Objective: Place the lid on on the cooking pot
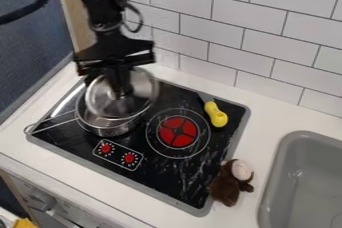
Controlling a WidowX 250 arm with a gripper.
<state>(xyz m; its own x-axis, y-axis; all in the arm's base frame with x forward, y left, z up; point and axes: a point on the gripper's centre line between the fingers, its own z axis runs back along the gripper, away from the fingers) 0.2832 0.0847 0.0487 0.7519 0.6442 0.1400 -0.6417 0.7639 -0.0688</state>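
Near side: you've got a brown plush monkey at the cooktop edge. Beyond: metal saucepan on the cooktop. Your gripper is pinching the tilted lid, probably by its knob, above the saucepan.

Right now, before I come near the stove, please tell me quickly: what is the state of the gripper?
Gripper: closed, holding the lid by the middle of its top, over the cooking pot.
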